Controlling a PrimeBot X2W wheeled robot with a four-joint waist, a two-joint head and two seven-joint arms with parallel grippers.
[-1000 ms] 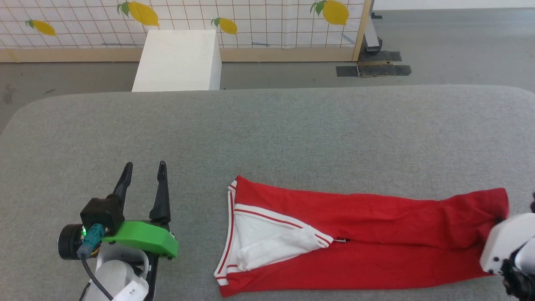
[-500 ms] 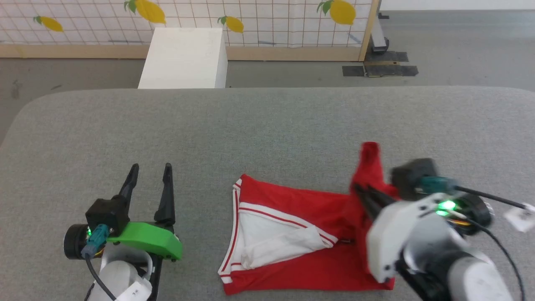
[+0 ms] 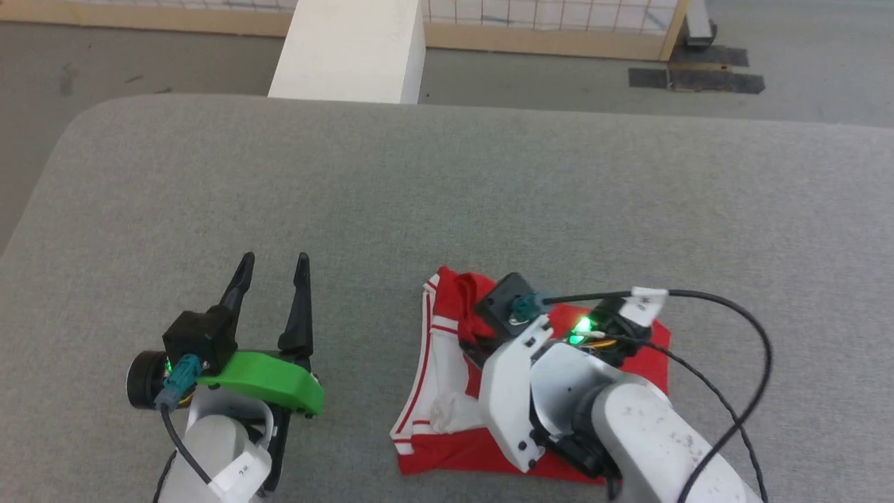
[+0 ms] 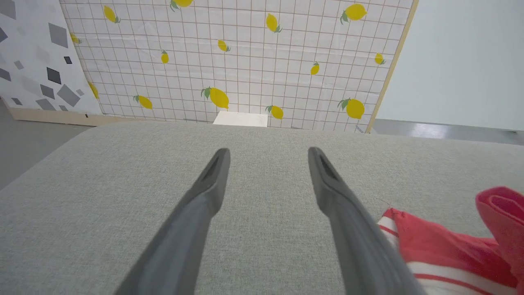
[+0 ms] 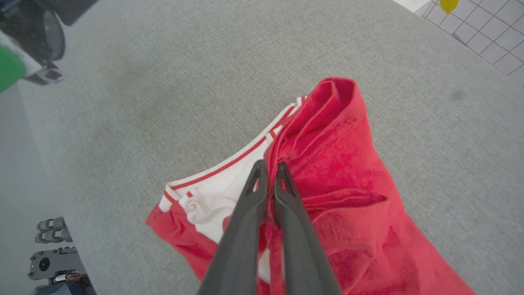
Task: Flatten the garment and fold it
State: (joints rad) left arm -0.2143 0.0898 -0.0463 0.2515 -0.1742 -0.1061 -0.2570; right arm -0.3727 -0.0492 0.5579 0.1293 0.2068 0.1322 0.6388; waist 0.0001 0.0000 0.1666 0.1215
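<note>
Grey cloth tabletop (image 3: 489,175) carries the garment (image 3: 443,363) near its front edge, right of centre. It lies doubled over, long axis along that edge, the white striped-sleeve end pointing left. The right gripper (image 5: 270,168) sits over it, fingers pressed together on a red fold; the left gripper (image 3: 274,260) rests beside it, fingers spread.

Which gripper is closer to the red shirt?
Right. The right gripper is shut on the red shirt, pinching its cloth. The left gripper is open, off to the shirt's left, not touching it.
</note>
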